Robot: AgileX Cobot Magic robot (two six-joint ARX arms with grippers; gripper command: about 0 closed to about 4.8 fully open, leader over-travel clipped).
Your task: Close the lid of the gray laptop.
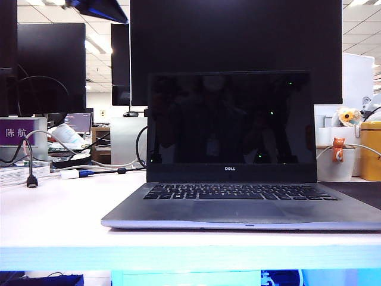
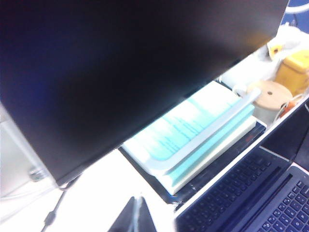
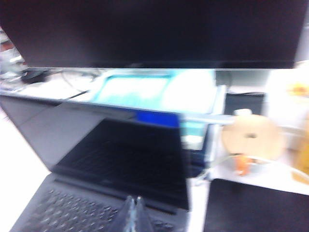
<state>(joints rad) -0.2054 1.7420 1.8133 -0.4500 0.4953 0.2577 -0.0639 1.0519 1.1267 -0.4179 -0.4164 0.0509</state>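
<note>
The gray laptop sits on the white table, facing the exterior camera. Its lid stands upright and open, with a dark screen and "DELL" on the bezel. Only part of my left gripper shows in the exterior view. My left gripper is shut on nothing and hovers over bare table beside the laptop's keyboard. My right gripper is also shut on nothing, above the keyboard and just in front of the open lid. The right wrist view is blurred.
A large black monitor stands close behind the lid, above stacked teal books. Cables lie at the left. To the right are a white cup, a yellow box, a wooden disc and a black mat.
</note>
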